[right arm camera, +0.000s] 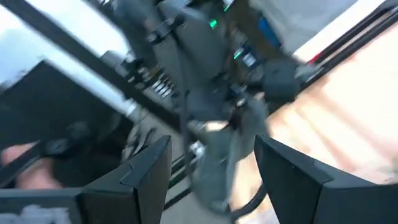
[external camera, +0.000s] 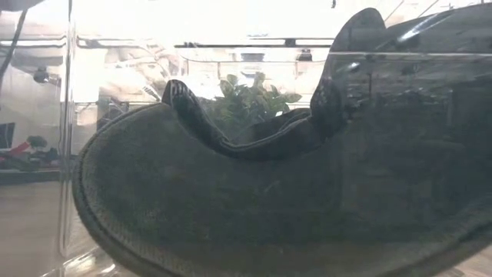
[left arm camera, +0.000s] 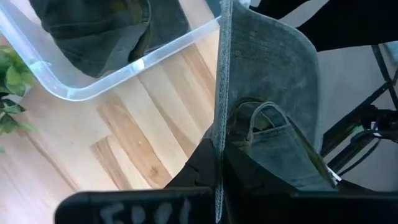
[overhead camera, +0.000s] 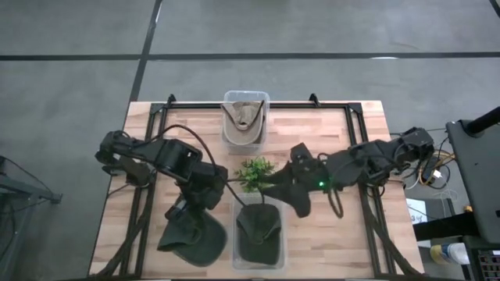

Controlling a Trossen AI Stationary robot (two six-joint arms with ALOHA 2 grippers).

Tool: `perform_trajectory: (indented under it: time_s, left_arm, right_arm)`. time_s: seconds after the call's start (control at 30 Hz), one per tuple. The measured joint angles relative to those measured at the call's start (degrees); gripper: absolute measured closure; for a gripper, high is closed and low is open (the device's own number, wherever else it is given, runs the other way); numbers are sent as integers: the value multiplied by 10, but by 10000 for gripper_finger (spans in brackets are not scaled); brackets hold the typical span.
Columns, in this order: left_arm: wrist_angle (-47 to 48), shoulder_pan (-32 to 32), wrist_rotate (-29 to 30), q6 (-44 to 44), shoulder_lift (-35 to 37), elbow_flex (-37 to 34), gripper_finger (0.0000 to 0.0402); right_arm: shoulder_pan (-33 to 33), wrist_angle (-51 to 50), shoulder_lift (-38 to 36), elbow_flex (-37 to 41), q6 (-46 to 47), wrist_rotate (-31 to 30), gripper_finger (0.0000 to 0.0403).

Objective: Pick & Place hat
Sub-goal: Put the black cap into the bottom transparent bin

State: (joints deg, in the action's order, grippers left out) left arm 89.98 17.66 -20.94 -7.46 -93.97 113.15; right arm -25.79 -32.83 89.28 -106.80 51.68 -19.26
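Note:
A dark green hat (overhead camera: 193, 239) is held in the air over the table's near-left, beside a clear bin (overhead camera: 279, 248) that holds a second dark hat (overhead camera: 258, 228). That second hat fills the low view (external camera: 254, 208). My left gripper (overhead camera: 184, 212) is above the first hat and shut on it. In the left wrist view this hat (left arm camera: 273, 68) shows its inside and back strap (left arm camera: 268, 118). My right gripper (overhead camera: 301, 203) hovers open just right of the bin's far end, its fingers (right arm camera: 146, 171) spread and touching nothing. A beige hat (overhead camera: 244, 117) lies in a far bin. My left gripper holds the dark green hat by an edge of its crown (left arm camera: 218, 140), near the back strap, pinched between the two fingers (left arm camera: 199, 171). The fingers come from above, slanting toward the near edge. The hat spreads out beyond them; it is clear of the table.
A small green plant (overhead camera: 254, 173) stands mid-table between the two bins, close to both grippers, and shows behind the bin in the low view (external camera: 247, 100). A black frame (overhead camera: 258, 104) runs along the table's far edge and down both sides. Bare wood lies toward the right edge (overhead camera: 351, 226).

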Motion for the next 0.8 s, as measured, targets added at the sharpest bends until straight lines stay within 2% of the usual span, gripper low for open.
perform_trajectory:
  time_s: [0.2, 0.43, 0.67, 0.8]
  left_arm:
    - [0, -28, 1, -2, 15, 0, 397]
    - [1, -60, 1, 2, 26, 0, 397]
    - [0, -66, -1, -2, 18, 0, 397]
    - [1, -66, -3, -2, 17, 0, 397]
  right_arm:
    - [-34, -38, 11, 3, 47, 61, 179]
    - [-54, -58, 57, 3, 114, 60, 179]
    - [4, -55, 123, 3, 130, 57, 179]
    - [29, -17, 157, -10, 107, 63, 179]
